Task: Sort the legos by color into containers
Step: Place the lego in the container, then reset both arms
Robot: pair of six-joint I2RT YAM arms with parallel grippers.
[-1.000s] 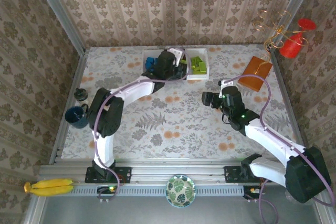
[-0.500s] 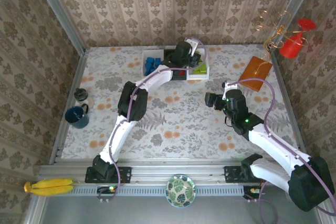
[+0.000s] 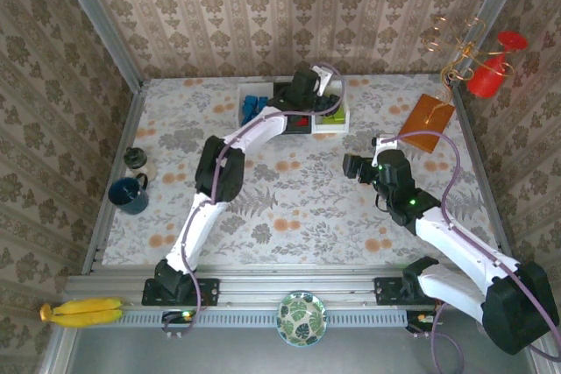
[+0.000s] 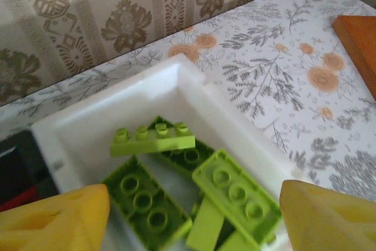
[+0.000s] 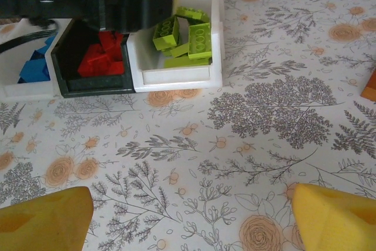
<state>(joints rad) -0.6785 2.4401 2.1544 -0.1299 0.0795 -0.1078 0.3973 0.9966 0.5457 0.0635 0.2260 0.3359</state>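
Observation:
Three trays stand in a row at the back of the table: a white tray (image 3: 248,117) with blue legos (image 3: 255,105), a black tray (image 5: 94,85) with red legos (image 5: 104,57), and a white tray (image 5: 176,76) with several lime green legos (image 5: 198,38). My left gripper (image 4: 194,218) hangs open over the green tray (image 4: 176,83), nothing between its yellow fingers (image 4: 56,218), the green legos (image 4: 232,195) lying loose below. My right gripper (image 5: 191,218) is open and empty over bare tablecloth, well in front of the trays.
A flat orange board (image 3: 427,122) lies at the back right, near a red stand with copper wire (image 3: 487,69). A dark blue mug (image 3: 128,195) and a small black object (image 3: 136,158) sit at the left edge. A banana (image 3: 81,312) and a patterned bowl (image 3: 301,318) rest on the front rail.
The left arm has swung right, from over the black tray to over the green tray, and is still moving there. The right arm has barely shifted.

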